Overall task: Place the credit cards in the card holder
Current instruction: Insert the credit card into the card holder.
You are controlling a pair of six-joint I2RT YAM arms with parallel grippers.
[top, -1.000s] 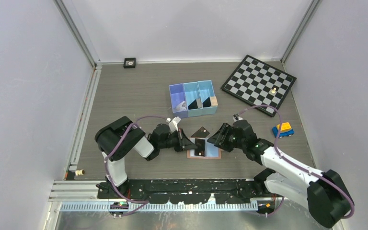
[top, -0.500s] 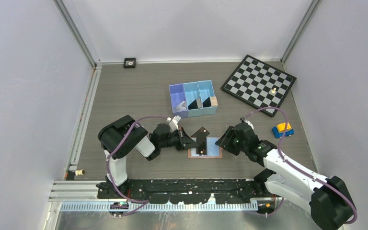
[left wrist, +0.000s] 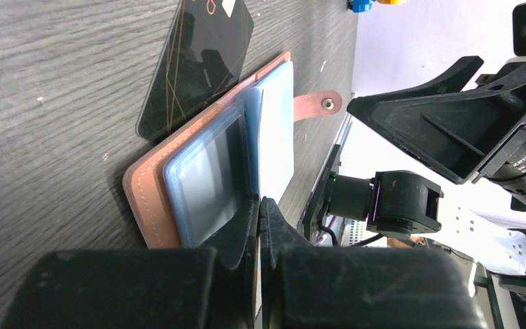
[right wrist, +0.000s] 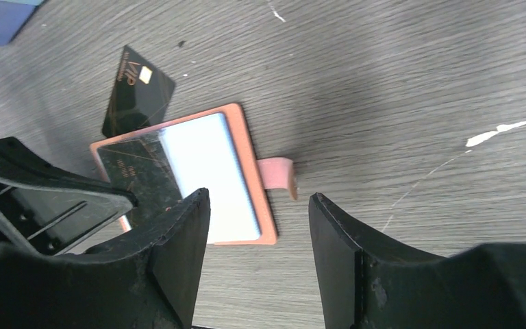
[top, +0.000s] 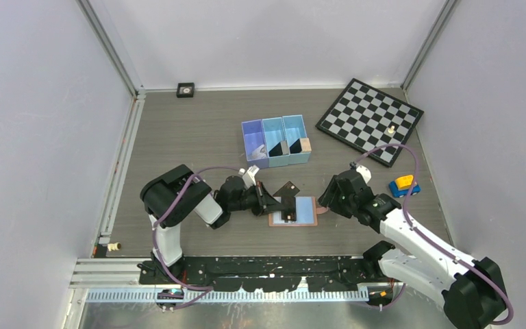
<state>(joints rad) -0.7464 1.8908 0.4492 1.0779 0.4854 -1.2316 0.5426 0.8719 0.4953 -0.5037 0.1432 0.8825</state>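
Since a second ago: right gripper (top: 329,201) drawn back rightward off the card holder (top: 305,210), baring more light blue lining and the snap tab (top: 322,210); no shift seen at the left gripper (top: 268,203).

Left gripper (left wrist: 260,205) clenched tight at the card holder's left side. Hard to tell from the left wrist whether an inner leaf is nipped there. Farther back, in the overhead view, a three-compartment blue bin (top: 276,140) with dark pieces inside, too small to name.

Loose credit card (top: 288,187) flat on the tabletop (top: 198,130), touching the holder's far edge. Second credit card (right wrist: 140,181) on the holder's left half, gold lines on black, partly cut off by the left gripper in the right wrist view. From the left wrist, only a greyish glossy pane (left wrist: 209,178) there: card or clear sleeve, not distinguishable.

Card holder (left wrist: 147,195) lying open on the tabletop between both grippers. Snap tab (right wrist: 277,171) sticking out rightward, tip curled up.

Right gripper (right wrist: 257,199) released, spread wide over the tab, grasping nothing.
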